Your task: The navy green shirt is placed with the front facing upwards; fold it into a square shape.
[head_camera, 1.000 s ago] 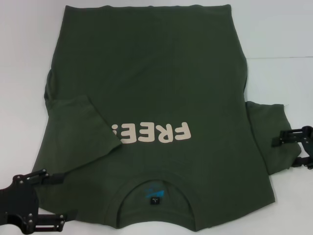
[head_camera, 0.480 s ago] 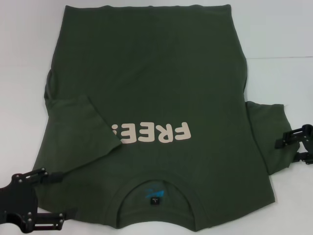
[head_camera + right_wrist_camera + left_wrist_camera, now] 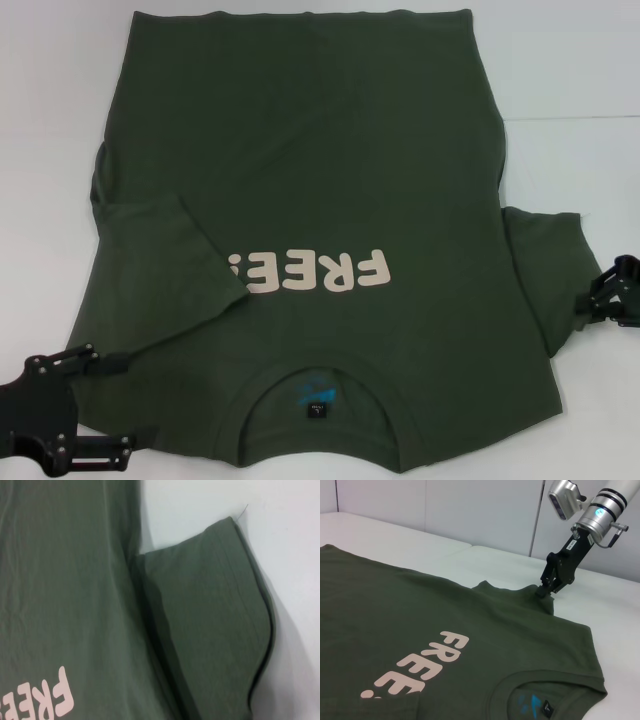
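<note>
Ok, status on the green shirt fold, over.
Left gripper open at shirt's near left corner. Right gripper shut on right sleeve edge. Navy green shirt flat, front up, left sleeve already folded in. Nothing obstructing.

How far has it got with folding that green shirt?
Early. One sleeve of the navy green shirt already lies folded over the chest. The right gripper is at the other sleeve's edge. The body is unfolded; the left gripper waits near the collar corner.

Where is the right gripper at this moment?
In the head view the right gripper sits at the right edge, at the hem of the navy green shirt's outspread right-side sleeve.
</note>
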`<state>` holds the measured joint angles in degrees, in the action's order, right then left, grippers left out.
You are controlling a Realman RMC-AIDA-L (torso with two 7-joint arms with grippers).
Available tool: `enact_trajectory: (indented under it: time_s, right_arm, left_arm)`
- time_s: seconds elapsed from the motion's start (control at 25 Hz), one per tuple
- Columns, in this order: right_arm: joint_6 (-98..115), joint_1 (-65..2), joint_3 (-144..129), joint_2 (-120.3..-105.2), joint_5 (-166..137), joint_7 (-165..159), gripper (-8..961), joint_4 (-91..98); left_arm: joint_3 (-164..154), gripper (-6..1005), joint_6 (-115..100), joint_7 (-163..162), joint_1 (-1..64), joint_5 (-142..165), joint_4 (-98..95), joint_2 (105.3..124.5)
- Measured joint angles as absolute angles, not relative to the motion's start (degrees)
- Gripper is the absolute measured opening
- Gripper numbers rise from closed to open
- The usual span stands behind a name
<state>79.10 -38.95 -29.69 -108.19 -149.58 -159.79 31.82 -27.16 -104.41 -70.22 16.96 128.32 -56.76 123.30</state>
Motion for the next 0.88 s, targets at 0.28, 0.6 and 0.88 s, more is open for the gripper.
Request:
enact_trajectory:
  time_s: [0.28, 0.6, 0.88]
  right_arm:
    - [79.1, -39.0, -30.4, -108.02, -149.6, -159.9, 130, 31.8]
    - [79.7, -39.1, -31.3, -107.75, -149.7, -159.0, 37, 32.7]
    - [83.6, -37.0, -29.9, -108.20, -149.0, -158.7, 50, 40.4]
  left_arm:
    - [-27.1, 938, -104.4, -70.2, 16.9, 128.4, -56.8, 123.30]
    - [-27.1, 937, -104.5, -70.2, 16.6, 128.1, -56.8, 123.30]
    - [-26.7, 938, -104.5, -70.4, 16.7, 128.0, -56.8, 123.30]
